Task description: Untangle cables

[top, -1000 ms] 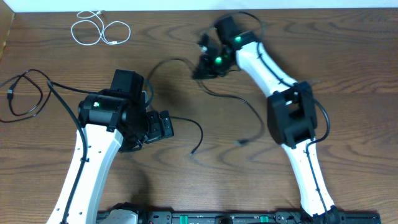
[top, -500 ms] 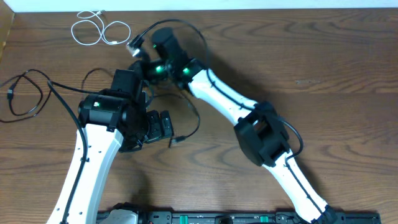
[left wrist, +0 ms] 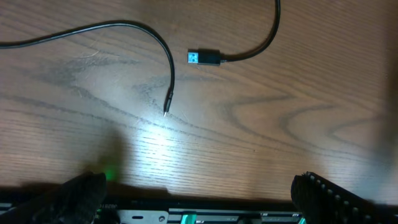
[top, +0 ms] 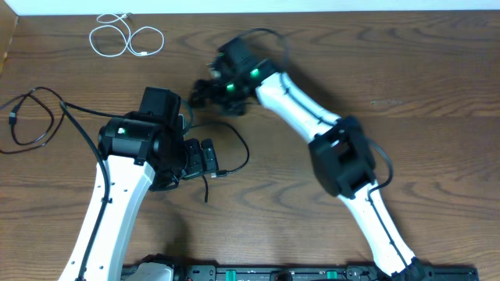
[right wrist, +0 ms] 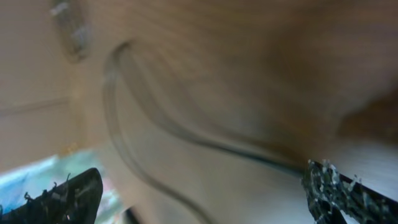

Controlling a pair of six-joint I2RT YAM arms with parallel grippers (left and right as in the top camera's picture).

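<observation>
A white cable (top: 125, 37) lies coiled at the far left of the table. One black cable (top: 33, 117) loops at the left edge. Another black cable (top: 244, 150) curves just right of my left gripper (top: 212, 157). In the left wrist view its USB plug (left wrist: 204, 58) and a thin cable tip (left wrist: 166, 107) lie on the wood ahead of my left gripper (left wrist: 202, 202), which is open and holds nothing. My right gripper (top: 201, 92) hovers behind the left arm. It is open in the right wrist view (right wrist: 205, 196), with a blurred dark cable (right wrist: 155, 121) beyond it.
The table's left edge (top: 6, 55) and a pale wall strip (top: 312, 6) along the far side bound the wooden table (top: 422, 94). The left arm's black body (top: 141, 133) sits close to my right gripper. A black rail (top: 312, 273) runs along the near edge.
The right arm swung left across the table dragging a black cable, then pulled back slightly and opened, letting it go. That cable now lies beside the left gripper. The left arm stayed still.
</observation>
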